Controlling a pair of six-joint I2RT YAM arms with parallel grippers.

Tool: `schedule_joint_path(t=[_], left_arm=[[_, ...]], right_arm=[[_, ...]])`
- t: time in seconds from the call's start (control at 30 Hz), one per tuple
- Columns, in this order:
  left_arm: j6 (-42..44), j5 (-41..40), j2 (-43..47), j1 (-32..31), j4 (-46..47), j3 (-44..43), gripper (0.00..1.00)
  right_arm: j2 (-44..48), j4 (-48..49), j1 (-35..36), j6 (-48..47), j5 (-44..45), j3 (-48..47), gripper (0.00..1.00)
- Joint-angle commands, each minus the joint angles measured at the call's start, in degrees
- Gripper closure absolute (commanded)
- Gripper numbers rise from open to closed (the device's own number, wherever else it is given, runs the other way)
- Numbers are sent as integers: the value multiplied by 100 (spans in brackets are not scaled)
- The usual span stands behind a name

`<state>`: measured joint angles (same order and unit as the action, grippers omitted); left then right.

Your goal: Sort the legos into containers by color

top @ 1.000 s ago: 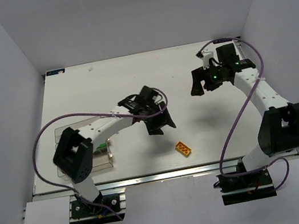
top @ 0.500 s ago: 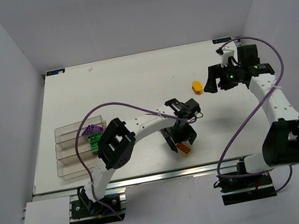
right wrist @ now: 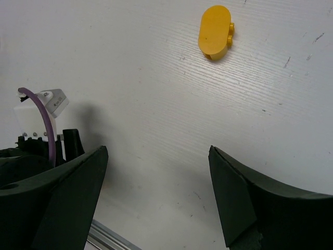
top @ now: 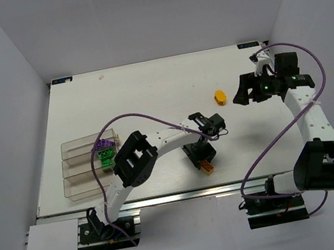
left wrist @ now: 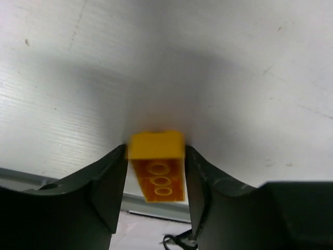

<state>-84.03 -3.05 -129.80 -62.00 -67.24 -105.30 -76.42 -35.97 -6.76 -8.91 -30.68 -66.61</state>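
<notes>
Stickers [top: 62, 80] at far corners are illegible; left gripper [left wrist: 156, 150] pinches yellow brick [left wrist: 157, 174].

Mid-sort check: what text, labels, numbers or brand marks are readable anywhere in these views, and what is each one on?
No text can be read in any view.
Far-left blue sticker at the table's back edge: too small to read.
Far-right blue sticker at the same edge: too small to read.
Orange-yellow brick: no lettering visible.
Yellow block: no lettering visible.
</notes>
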Motion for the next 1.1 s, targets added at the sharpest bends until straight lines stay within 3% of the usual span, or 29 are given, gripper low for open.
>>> schedule_joint_path(t=[0.0,0.13,0.2,0.3,0.4,0.5,0.53,0.67,0.83,1.07], left_arm=[[-70,-433,60,-14,-60,-202,44],[-61,-705,332,-14,-166,-105,77],[-43,-1090,612,-14,-350,-26,88],[-70,-1600,1356,109,-684,464,96],[-376,-2136,2201,459,-1009,1428,98],[-764,-2551,3607,1021,-1177,2596,100],[-842,-2743,4272,1197,-1194,2854,100],[-852,-3201,5356,2058,-1397,3708,100],[-668,-3474,5641,3051,-1388,4411,100],[-501,-3922,5694,3817,-1388,4597,99]], right_arm=[[136,-51,-88,-173,-219,-45,17],[198,-51,-115,-225,-342,60,20],[233,-25,-123,-278,-386,174,22],[356,-16,-114,-444,-474,332,28],[497,72,-80,-542,-562,551,32],[523,142,-62,-568,-589,693,33],[488,151,-62,-551,-597,711,33],[374,204,-44,-454,-694,755,34],[207,160,-9,-471,-712,571,34],[154,90,0,-586,-615,500,34]])
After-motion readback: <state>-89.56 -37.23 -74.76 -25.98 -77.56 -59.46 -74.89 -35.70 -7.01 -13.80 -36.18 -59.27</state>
